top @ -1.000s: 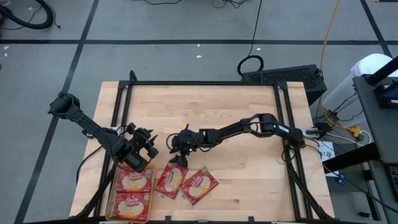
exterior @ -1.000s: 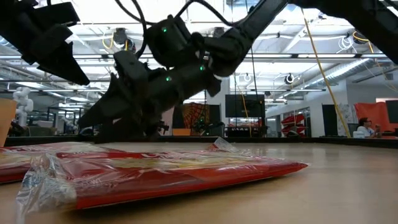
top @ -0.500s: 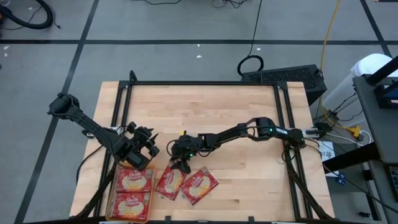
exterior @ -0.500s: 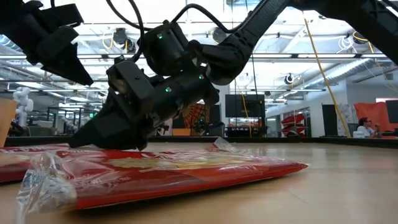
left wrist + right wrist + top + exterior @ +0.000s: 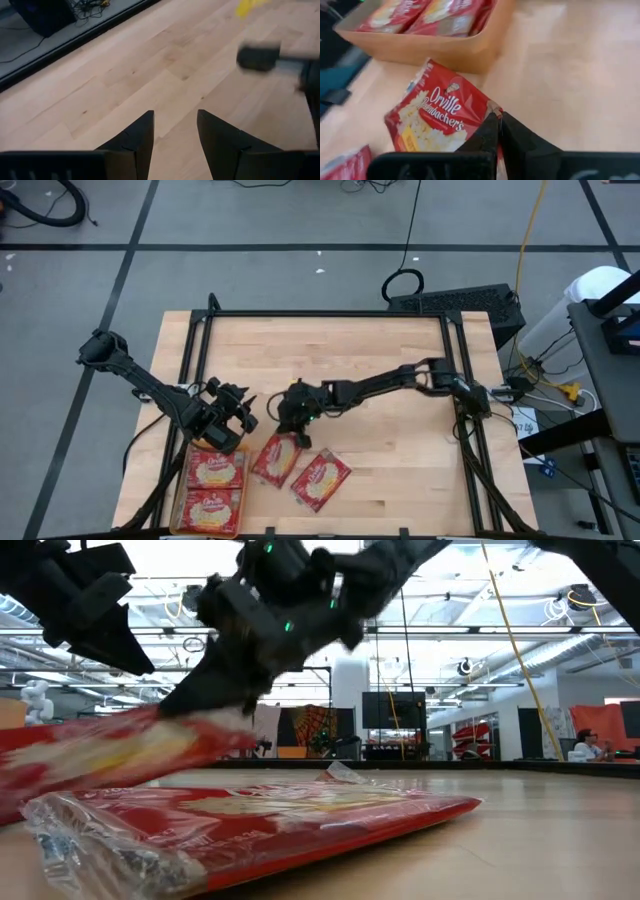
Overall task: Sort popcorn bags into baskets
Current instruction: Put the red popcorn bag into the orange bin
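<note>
My right gripper is shut on one red popcorn bag, which slants up off the table, near the table's middle front. A second bag lies flat on the table just to its right, and fills the foreground of the low view. The orange basket at the front left holds two bags lying flat side by side. My left gripper hovers open over the basket's far end, with only bare wood showing between its fingers. My right gripper pinches the bag's far right corner between its two shut fingers, at the edge seam. The fingers slant down from the table's far right. The bag hangs tilted, its held end raised; I cannot tell whether its low end still rests on the table.
The basket's wall stands close to the left of the held bag. Bare wood stretches over the table's far half and right side. Black frame rails run along the table's left, far and right edges.
My right gripper has come down toward the near edge onto the bag, shut on its corner, then risen and drawn back a little. The bag's held end has lifted off the table and the bag now tilts. The other bag stays flat.
</note>
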Controlling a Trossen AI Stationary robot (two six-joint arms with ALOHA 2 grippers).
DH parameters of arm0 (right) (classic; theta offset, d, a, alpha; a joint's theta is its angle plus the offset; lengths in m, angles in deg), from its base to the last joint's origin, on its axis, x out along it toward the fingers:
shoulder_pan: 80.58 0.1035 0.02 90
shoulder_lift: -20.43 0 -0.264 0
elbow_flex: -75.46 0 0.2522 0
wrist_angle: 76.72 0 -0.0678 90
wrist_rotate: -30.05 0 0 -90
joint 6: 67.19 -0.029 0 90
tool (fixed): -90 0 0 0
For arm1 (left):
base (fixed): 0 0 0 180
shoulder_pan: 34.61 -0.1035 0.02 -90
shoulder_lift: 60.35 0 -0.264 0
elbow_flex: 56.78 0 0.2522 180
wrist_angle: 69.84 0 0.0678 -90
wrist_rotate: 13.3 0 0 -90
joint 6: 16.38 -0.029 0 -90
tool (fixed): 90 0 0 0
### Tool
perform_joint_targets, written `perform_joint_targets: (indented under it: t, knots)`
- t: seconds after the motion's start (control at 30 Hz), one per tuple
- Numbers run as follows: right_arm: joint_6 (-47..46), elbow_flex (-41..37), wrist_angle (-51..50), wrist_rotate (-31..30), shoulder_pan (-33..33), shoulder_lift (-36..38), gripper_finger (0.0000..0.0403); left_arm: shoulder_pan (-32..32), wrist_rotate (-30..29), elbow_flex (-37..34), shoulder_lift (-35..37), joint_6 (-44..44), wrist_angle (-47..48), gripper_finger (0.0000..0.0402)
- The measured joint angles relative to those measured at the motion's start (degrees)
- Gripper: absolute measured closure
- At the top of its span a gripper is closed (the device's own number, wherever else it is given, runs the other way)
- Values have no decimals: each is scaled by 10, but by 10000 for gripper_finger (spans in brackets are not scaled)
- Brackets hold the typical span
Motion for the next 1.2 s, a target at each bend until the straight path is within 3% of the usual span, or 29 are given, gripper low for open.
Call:
perform_joint_targets:
  t: [0.2, 0.37, 0.57, 0.67, 0.8, 1.03, 1.2]
  knots:
    - [64, -14, -104, -100, 1, 90, 402, 0, -5, 0, 0, -32, -48, 249]
    - [83, -69, -121, -182, 1, 168, 402, 0, 21, 0, 0, -198, -189, 240]
    - [99, -157, -91, -235, 0, 257, 403, -23, 51, 0, 0, -379, -355, 172]
    - [102, -208, -62, -250, 0, 294, 403, -56, 63, 0, 0, -400, -379, 134]
    - [95, -285, 1, -251, 1, 340, 403, -106, 148, 0, 0, -424, -396, 101]
    - [78, -415, 153, -250, 2, 390, 403, -162, 275, 0, -25, -494, -467, 120]
    - [70, -463, 210, -248, 2, 393, 403, -196, 315, -1, -83, -542, -529, 151]
